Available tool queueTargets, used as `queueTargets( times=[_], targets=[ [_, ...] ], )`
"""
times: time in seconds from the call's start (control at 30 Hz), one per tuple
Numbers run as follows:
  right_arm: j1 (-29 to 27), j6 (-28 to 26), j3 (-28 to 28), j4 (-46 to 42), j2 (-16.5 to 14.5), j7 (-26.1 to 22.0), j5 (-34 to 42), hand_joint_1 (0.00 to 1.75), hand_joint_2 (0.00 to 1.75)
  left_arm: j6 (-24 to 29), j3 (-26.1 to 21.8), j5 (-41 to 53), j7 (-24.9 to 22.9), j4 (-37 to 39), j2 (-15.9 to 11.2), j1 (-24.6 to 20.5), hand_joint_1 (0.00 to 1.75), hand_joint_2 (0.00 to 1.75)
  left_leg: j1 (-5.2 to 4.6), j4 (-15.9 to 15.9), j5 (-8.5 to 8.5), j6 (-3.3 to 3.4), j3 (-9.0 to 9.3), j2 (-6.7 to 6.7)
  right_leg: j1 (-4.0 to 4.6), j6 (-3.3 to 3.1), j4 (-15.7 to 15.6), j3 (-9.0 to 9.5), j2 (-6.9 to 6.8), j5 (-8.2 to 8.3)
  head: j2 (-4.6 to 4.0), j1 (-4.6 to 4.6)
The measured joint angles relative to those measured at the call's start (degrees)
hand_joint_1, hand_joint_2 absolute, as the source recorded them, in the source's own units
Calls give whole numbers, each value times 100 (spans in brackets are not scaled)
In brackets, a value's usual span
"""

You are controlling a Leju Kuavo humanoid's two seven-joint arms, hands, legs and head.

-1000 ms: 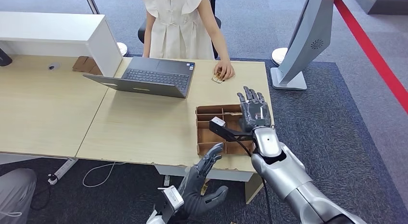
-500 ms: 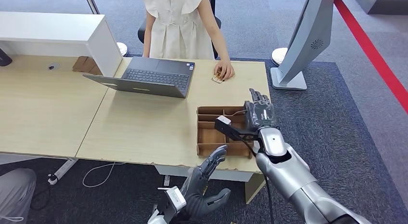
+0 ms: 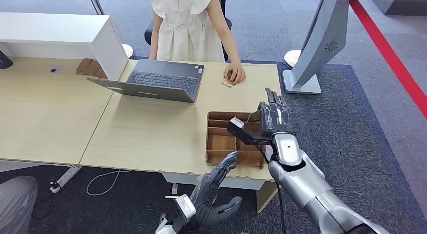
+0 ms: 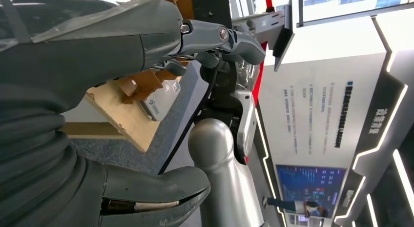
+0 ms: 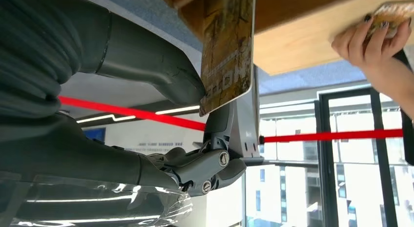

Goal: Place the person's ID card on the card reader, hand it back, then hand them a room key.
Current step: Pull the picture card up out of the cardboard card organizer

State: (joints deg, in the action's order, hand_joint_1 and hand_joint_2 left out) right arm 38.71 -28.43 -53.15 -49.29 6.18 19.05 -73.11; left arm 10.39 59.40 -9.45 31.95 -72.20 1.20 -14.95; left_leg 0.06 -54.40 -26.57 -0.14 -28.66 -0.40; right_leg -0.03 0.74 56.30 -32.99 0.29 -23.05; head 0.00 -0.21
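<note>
A light wood bench (image 3: 151, 128) runs across the scene, made of two tops butted together along a seam. On the right-hand top, an open grey laptop (image 3: 153, 82) sits toward the far edge, its screen laid far back. Just beside it to the right, a person's hand (image 3: 235, 73) rests on the bench over a small card (image 3: 227, 83). Near the front right corner lies a brown cardboard tray (image 3: 226, 141) split into compartments. On the left-hand top, a white box-like unit (image 3: 60, 35) stands at the far edge, with a small cardboard piece (image 3: 89, 68) against its right side and a round grommet (image 3: 55, 69) set in the surface.
</note>
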Motion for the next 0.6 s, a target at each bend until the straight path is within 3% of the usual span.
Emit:
queueTargets(
  times=[0.6],
  targets=[
    [196, 189, 202, -1737, 133, 291, -573, 175, 175, -4, 35, -13, 20, 98, 24, -38, 0, 175, -1, 0, 1, -1, 3, 1, 0, 0, -1, 0, 0, 0, 0, 1]
  ],
)
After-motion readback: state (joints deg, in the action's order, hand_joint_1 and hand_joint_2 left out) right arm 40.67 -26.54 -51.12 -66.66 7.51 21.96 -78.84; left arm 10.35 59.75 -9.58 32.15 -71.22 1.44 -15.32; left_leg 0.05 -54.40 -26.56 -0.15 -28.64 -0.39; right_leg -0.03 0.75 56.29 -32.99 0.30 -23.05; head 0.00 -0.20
